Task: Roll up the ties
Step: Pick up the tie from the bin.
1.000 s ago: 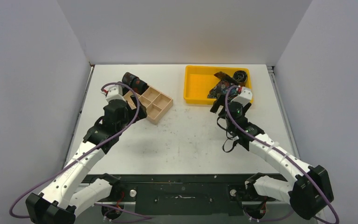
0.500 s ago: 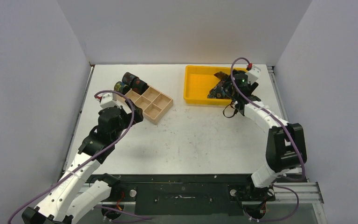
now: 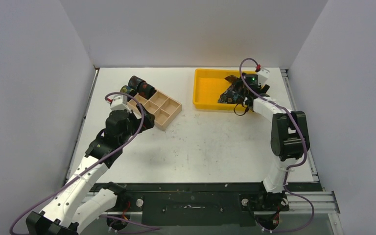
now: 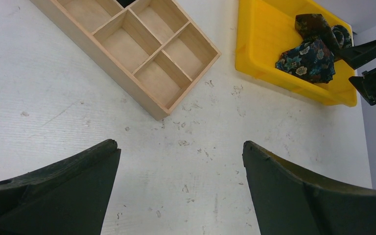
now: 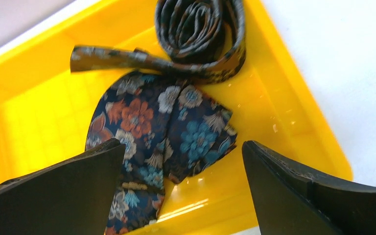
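Observation:
Two loose ties lie in the yellow tray (image 3: 206, 90). One is a blue floral tie (image 5: 166, 127), folded flat. The other is a brown patterned tie (image 5: 200, 34), loosely coiled at the tray's far end. My right gripper (image 5: 183, 147) hangs open just above the floral tie, at the tray's near right corner (image 3: 247, 95). Rolled ties (image 3: 139, 87) stand as dark cylinders at the far left end of the wooden box (image 3: 162, 108). My left gripper (image 4: 181, 147) is open over bare table, just near of the box, with nothing between its fingers.
The wooden box (image 4: 127, 49) has several open compartments and lies diagonally on the left half of the table. The yellow tray (image 4: 259, 49) sits at the back right. White walls close in the back and both sides. The right arm's purple cable loops over the tray.
My right arm has swung from the table in front of the tray up over the tray's right end. The left arm has barely moved.

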Robot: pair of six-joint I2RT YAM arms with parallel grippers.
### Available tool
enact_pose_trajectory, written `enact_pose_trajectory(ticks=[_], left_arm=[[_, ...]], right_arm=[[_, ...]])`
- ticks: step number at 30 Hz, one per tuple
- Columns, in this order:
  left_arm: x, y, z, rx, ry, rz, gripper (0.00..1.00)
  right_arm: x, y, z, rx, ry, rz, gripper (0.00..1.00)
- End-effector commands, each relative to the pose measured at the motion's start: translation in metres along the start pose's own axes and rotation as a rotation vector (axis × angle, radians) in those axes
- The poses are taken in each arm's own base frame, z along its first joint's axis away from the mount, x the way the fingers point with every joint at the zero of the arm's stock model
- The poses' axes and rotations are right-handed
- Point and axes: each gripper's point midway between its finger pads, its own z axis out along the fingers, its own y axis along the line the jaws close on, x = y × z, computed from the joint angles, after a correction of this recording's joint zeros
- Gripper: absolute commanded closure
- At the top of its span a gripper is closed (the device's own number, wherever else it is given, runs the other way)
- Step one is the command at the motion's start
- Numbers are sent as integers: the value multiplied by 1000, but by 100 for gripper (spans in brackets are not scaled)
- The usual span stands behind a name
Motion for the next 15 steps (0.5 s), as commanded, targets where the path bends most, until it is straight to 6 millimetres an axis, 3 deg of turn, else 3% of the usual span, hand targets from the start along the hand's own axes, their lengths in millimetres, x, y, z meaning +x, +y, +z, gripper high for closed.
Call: enact_pose_trajectory(ticks=[1,7,15], left_arm=[[-11,-12,3,58,-27,-28,4],[-6,-9,9,66,-1,-61,3],[-2,-2,18,38,26,-73,4]], right_arm=[[-61,-11,-3,-28,-148,158,5],[-63,-24,36,52,-67,211,9],[-63,-17,68,83,-41,241,19]])
